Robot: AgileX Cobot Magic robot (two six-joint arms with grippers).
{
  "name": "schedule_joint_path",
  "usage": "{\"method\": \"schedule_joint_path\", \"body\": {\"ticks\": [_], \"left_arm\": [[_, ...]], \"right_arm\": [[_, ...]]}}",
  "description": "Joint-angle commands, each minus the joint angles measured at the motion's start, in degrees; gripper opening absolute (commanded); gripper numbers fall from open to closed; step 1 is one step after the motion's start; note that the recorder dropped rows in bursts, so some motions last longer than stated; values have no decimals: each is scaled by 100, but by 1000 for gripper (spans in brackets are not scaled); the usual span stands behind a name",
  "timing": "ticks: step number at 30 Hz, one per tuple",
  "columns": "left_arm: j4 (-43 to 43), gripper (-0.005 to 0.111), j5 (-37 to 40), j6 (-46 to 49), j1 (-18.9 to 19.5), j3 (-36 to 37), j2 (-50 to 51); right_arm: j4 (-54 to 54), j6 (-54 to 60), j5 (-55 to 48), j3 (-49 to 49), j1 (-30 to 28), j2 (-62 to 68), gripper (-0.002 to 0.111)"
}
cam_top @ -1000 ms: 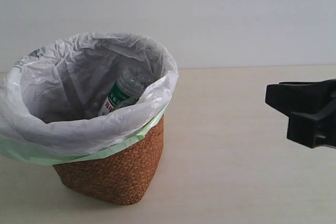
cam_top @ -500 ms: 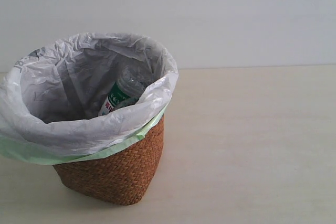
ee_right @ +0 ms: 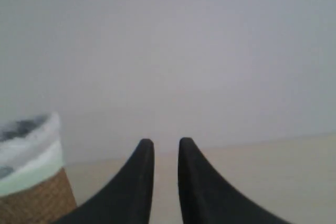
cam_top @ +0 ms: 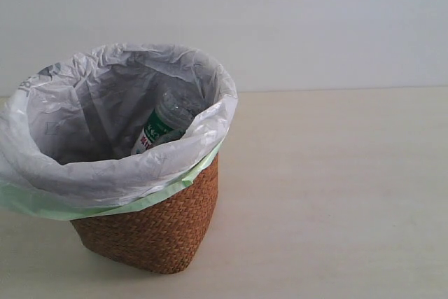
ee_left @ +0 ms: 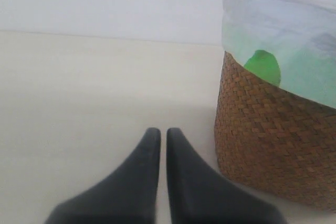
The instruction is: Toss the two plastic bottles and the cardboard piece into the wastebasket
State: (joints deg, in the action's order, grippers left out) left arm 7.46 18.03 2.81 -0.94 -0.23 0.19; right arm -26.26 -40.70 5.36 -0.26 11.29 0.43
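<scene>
The wastebasket, brown wicker with a crinkled white liner, stands at the left of the table. Inside it a clear bottle with a green-and-white label leans against the liner wall. The red-label bottle and the cardboard piece are not visible in any view. Neither gripper shows in the exterior view. My left gripper is shut and empty, well above the table just beside the wastebasket. My right gripper has its jaws a narrow gap apart with nothing between them, held off from the wastebasket.
The pale wooden table stretches to the right of the basket. A plain light wall runs behind it. The liner's pale green edge hangs over the basket rim.
The right gripper, seen at the right edge of the exterior view a second ago, has drawn out of that view. Basket and bottle have not moved.
</scene>
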Motion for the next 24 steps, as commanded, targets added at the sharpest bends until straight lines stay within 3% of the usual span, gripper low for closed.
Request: {"method": "schedule_joint_path", "body": {"ticks": [1, 7, 24], "left_arm": [[-17, 4, -28, -29, 4, 23, -19], [-17, 4, -28, -29, 4, 23, -19], [-17, 4, -28, -29, 4, 23, -19]], "right_arm": [[-21, 276, -1253, 26, -18, -43, 13], [-22, 292, -2873, 26, 249, -43, 13], [666, 255, -2362, 26, 361, -43, 13]]}}
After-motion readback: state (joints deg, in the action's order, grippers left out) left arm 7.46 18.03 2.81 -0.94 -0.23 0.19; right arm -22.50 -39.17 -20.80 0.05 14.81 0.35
